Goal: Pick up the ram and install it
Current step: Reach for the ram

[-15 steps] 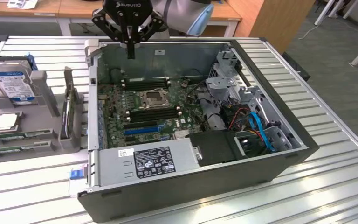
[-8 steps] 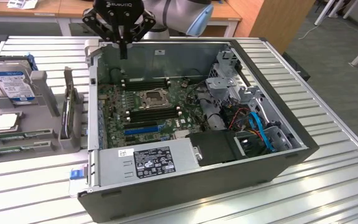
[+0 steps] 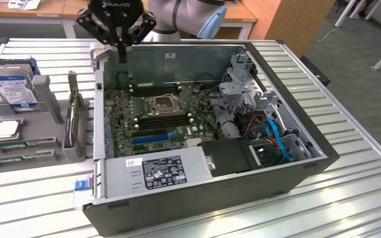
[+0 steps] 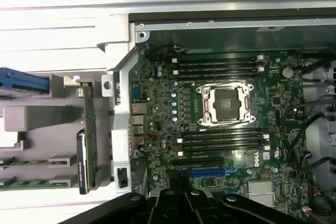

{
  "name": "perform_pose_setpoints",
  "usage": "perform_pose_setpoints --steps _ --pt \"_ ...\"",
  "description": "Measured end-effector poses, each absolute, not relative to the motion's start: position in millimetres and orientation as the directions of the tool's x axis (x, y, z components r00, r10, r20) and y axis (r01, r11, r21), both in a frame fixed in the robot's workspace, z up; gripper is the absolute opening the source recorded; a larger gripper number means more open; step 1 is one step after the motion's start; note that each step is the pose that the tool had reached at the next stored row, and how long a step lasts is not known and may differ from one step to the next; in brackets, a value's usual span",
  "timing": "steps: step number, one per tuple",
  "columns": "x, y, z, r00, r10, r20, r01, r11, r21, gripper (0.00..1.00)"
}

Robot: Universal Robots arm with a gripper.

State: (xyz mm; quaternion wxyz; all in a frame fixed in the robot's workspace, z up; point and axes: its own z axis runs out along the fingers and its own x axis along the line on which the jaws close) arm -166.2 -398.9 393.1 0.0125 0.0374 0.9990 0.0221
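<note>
Black-fingered claw (image 3: 122, 53) of mine hangs pressed together, pinching nothing, over the open grey computer case (image 3: 243, 198) at upper left. The thin green ram stick (image 3: 25, 144) lies in the grey holder (image 3: 45, 131) at the exterior view's left, on the ribbed metal table (image 3: 349, 198).

Your work surface: slatted metal table (image 3: 356, 198), ribs running across most of exterior view. Open computer case (image 3: 210, 206) sits directly on slats at centre of frame, lying on its side with open side facing up. Grey parts holder (image 3: 45, 133) sits on slats at left of frame, just beside case, its long edge parallel to case wall. Small blue piece (image 3: 80, 185) lies on slats at lower left by case's near corner. You cannot tell whether it touches case.
</note>
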Motion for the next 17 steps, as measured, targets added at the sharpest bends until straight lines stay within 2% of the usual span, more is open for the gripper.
perform_pose_setpoints --steps 17 --pt "-198 -399 393 -0.997 0.075 -0.023 0.074 0.996 0.045 0.10"
